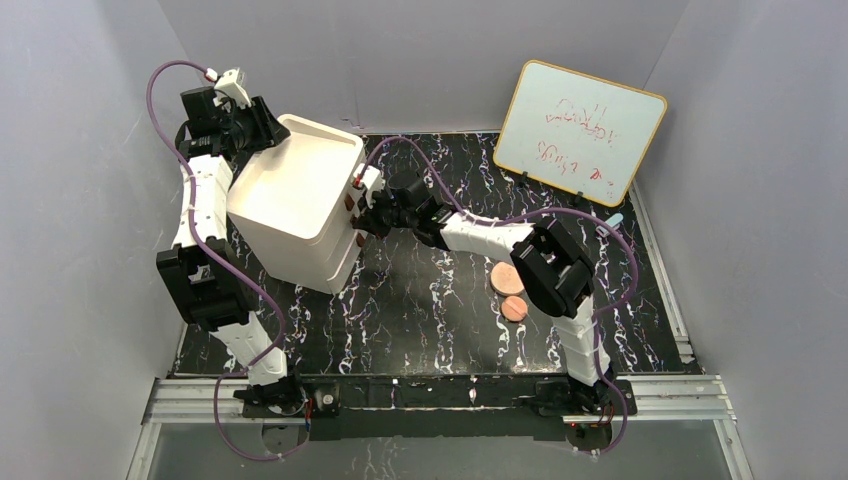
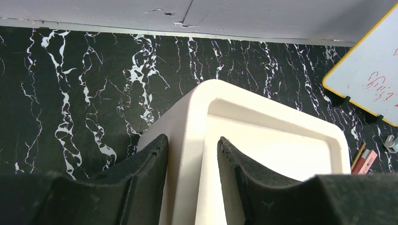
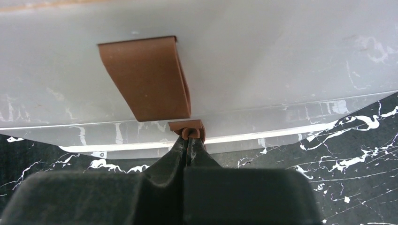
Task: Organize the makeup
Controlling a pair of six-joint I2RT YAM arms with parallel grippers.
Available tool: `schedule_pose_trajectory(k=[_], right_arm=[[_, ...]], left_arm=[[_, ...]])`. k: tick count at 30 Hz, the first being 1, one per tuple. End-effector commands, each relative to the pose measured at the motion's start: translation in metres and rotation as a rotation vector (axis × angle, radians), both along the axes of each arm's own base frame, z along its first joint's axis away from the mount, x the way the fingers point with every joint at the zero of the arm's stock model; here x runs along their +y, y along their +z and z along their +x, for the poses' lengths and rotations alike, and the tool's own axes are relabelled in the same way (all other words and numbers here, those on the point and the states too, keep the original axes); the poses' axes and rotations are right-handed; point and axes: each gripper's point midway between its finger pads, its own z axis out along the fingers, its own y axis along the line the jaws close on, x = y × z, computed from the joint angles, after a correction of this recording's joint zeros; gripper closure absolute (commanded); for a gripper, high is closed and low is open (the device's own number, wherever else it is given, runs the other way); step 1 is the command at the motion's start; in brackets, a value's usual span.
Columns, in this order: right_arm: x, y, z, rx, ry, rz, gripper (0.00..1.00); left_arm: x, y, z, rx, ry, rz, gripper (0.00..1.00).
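Observation:
Two flat copper-pink discs lie on the black marbled mat, the larger one (image 1: 507, 277) just behind the smaller one (image 1: 514, 308), both beside my right arm. Three slim sticks (image 2: 363, 159), one pink, one reddish-brown and one tan, show at the right edge of the left wrist view. The square compact is out of view. My left gripper (image 1: 262, 125) (image 2: 190, 140) straddles the back-left rim of the white drawer box (image 1: 300, 195) (image 2: 263, 122), one finger outside and one inside. My right gripper (image 1: 362, 218) (image 3: 189, 138) is shut on a small brown drawer knob (image 3: 191, 130) on the box front.
A larger brown handle (image 3: 145, 77) sits above the gripped knob. A whiteboard (image 1: 582, 130) leans at the back right, with a small light-blue cylinder (image 1: 615, 217) (image 2: 391, 143) near its foot. Grey walls close in on three sides.

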Motion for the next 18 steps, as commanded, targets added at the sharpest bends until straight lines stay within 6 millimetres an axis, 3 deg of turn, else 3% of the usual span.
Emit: schedule_pose_trajectory(k=[1,10,18], right_arm=[[0.004,0.02,0.015,-0.062,-0.031,0.045,0.99],[-0.03,0.011,0.019,-0.053,-0.088,0.007,0.99],[-0.075,0.001,0.017,-0.04,-0.148,-0.03,0.99]], left_arm=[[-0.013,-0.018,-0.008,0.077,-0.044,-0.046,0.6],[-0.013,-0.018,-0.008,0.077,-0.044,-0.046,0.6],[-0.013,-0.02,-0.007,0.081,-0.043,-0.05,0.59]])
